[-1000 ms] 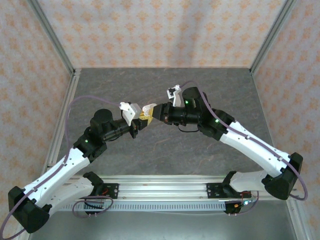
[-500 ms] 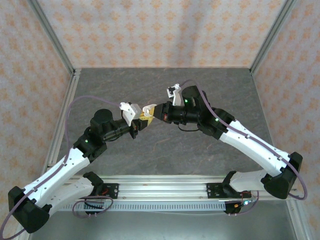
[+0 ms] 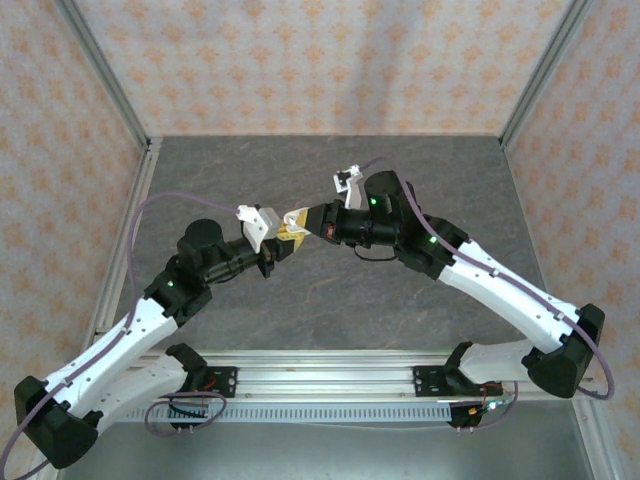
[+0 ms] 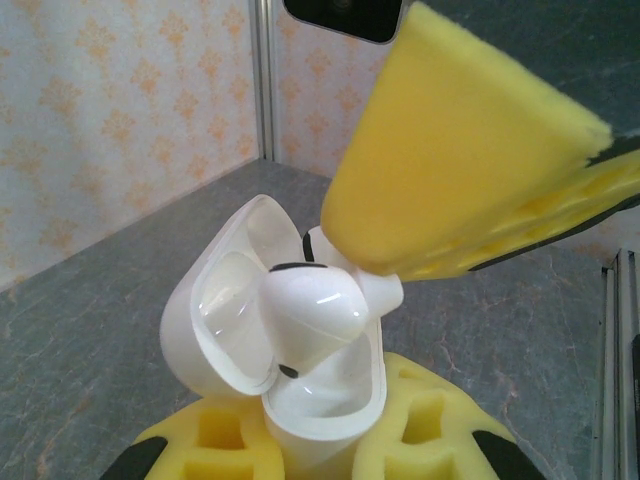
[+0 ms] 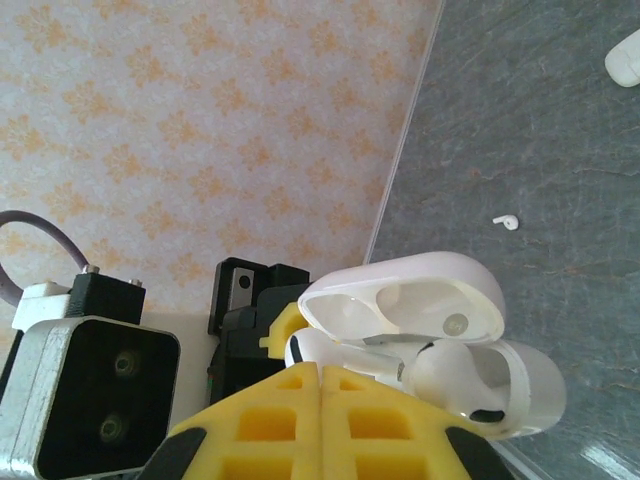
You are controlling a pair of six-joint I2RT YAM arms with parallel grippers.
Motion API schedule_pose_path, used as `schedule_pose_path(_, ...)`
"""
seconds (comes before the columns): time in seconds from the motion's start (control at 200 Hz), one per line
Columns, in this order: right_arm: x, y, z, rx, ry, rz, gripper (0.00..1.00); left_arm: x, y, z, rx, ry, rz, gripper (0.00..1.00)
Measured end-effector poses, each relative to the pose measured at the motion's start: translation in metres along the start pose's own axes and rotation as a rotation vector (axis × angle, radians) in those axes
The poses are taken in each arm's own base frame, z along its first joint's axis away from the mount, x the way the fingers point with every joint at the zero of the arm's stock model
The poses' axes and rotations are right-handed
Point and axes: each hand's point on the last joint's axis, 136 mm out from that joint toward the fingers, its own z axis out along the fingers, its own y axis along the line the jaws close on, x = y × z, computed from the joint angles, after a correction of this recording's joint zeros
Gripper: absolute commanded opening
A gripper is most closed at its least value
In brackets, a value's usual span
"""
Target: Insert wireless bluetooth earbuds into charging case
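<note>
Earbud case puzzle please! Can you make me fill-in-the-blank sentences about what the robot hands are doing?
The charging case has its lid ___. The left hand holds the ___. The right hand touches the earbud with ___ fingers.
Missing words: open; case; yellow.

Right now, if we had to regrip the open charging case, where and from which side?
Take the charging case by its lower shell, from underneath, pads on opposite sides, as the left gripper does. The lid stands hinged open to one side and the right gripper touches an earbud at the open top, so I'd keep clear of both.
</note>
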Motion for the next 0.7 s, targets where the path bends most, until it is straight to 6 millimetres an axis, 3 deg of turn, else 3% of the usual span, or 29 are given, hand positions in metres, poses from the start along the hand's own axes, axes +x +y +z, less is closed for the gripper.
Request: schedule_pose_path(0.701,-0.005,0.0062,0.0088,-0.118,-0.041,0.146,0.0,-0.0003,0.0003,-0.0002,-0.002,-0.001,0.0,0.0)
